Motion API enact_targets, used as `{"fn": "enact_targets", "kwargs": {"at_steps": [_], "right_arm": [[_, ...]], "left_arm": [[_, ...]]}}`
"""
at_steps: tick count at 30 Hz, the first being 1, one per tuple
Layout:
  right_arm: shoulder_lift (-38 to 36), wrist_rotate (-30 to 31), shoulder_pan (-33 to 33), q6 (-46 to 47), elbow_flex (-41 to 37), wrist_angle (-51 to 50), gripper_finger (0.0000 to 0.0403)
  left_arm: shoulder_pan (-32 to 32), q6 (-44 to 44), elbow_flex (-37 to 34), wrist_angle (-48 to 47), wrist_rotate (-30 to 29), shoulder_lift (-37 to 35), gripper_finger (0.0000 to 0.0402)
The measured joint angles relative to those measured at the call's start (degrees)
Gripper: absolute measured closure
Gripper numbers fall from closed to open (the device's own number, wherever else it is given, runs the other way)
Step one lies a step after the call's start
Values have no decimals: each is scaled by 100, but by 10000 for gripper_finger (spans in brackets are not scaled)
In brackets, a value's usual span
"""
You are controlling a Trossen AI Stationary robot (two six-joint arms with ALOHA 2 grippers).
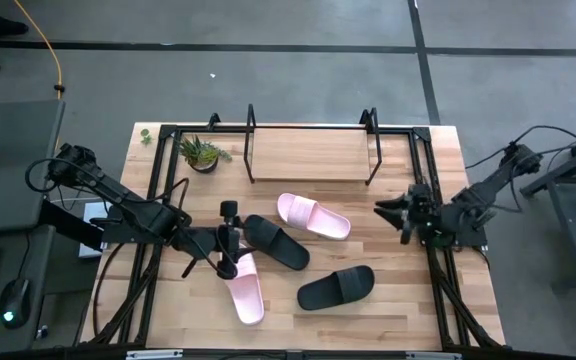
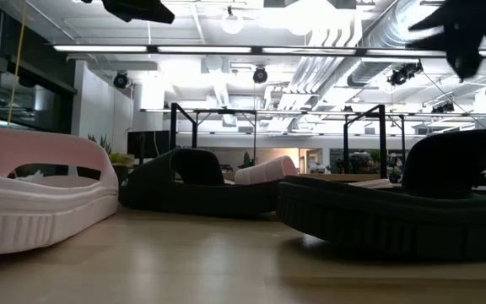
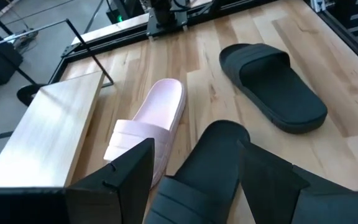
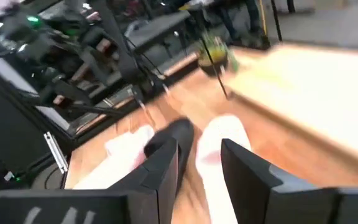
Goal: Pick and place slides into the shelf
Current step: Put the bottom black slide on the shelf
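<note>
Wood-plank table (image 1: pixel 408 300) carries four foam slides, two matte black (image 1: pixel 276 241) (image 1: pixel 336 287), two pale pink (image 1: pixel 313 216) (image 1: pixel 245 290), all off the wire-rod shelf (image 1: pixel 308 155). Left gripper (image 1: pixel 226 238) half open beside a black slide; right gripper (image 1: pixel 393 212) part-open, empty.

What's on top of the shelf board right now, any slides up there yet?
Nothing: the shelf board shows bare wood in the high view. All four slides lie on the table in front of it, the nearest being a pink slide. Nothing covers the board.

Pink slides (image 1: pixel 313 216), black slides (image 1: pixel 276 242), black-rodded shelf (image 1: pixel 310 155)
</note>
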Motion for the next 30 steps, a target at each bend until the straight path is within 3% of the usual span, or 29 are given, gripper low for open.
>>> {"fn": "enact_targets", "kwargs": {"at_steps": [10, 15, 24, 30], "right_arm": [[238, -647, 11, 2186, -783, 336, 288], [595, -998, 150, 2556, -968, 836, 288], [1490, -1027, 856, 2733, -965, 1956, 288], [2398, -1222, 1250, 3690, -959, 2043, 288]], "left_arm": [[0, -22, 0, -138, -146, 4, 190], [0, -86, 0, -184, -146, 4, 190], [0, -206, 0, -222, -146, 4, 190], [0, -303, 0, -222, -144, 7, 190]]}}
